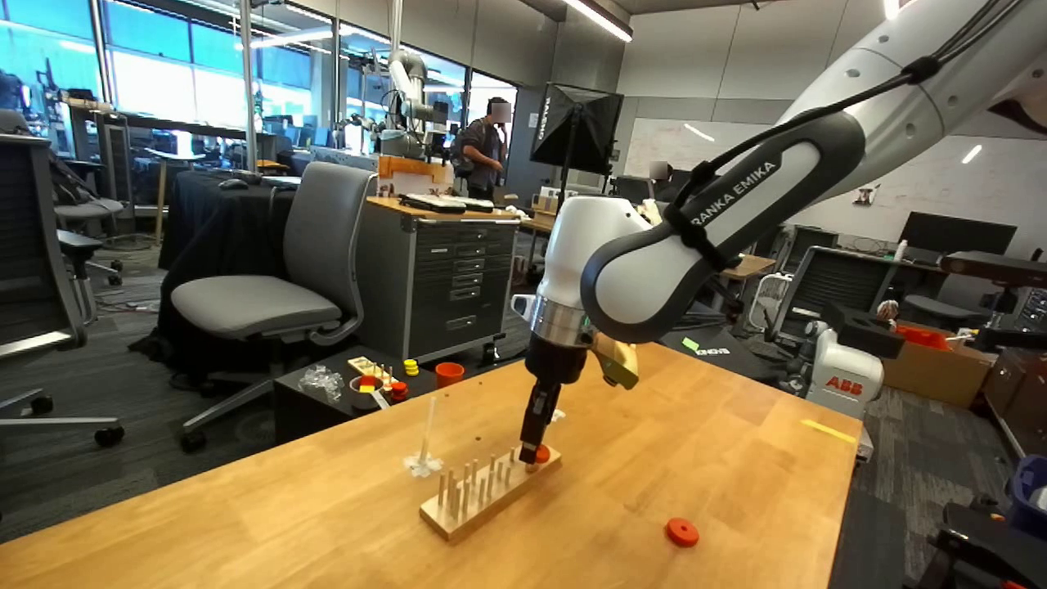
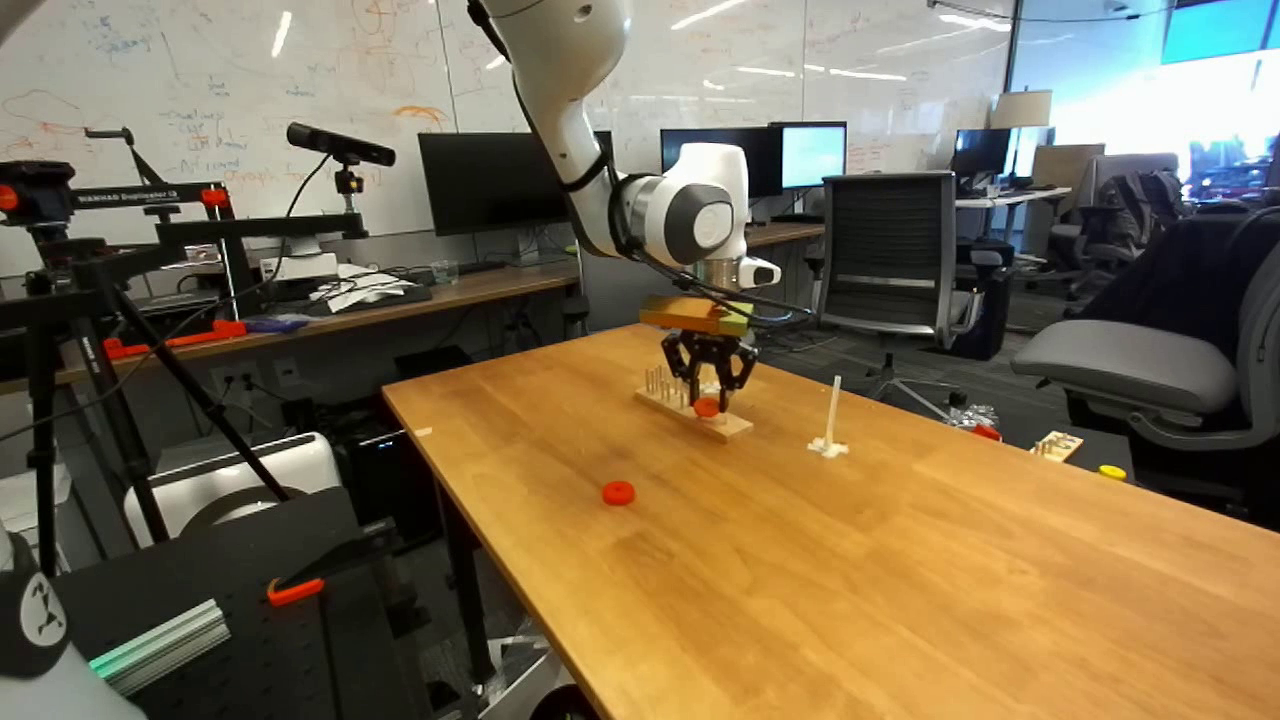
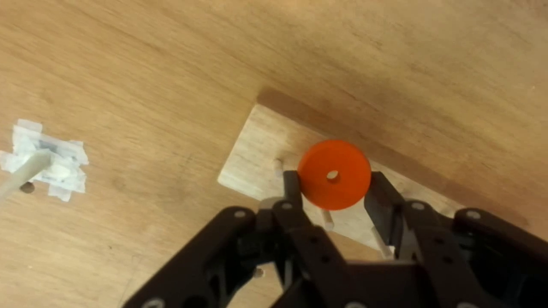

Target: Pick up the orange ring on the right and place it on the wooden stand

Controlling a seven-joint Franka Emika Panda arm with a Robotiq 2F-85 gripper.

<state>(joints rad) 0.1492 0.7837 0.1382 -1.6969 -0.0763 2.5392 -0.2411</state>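
Note:
The orange ring (image 3: 334,194) lies flat between the two fingers of my gripper (image 3: 335,182) in the wrist view, touching both. It also shows at the fingertips in both exterior views (image 1: 542,453) (image 2: 706,408). My gripper (image 1: 530,455) points down over one end of the wooden stand (image 1: 448,520). The ring is over the stand's base plate (image 3: 246,160), with short pegs around it. I cannot tell whether a peg is in its hole. A second, identical-looking orange ring (image 1: 681,532) lies flat on the table, apart from the stand; it also shows in an exterior view (image 2: 618,493).
A thin upright rod (image 1: 427,433) is taped to the table beside the stand; it also shows in an exterior view (image 2: 832,415) and the wrist view (image 3: 25,171). Taller pegs (image 1: 466,483) rise along the stand. A low black table (image 1: 319,417) holds other parts beyond the table edge.

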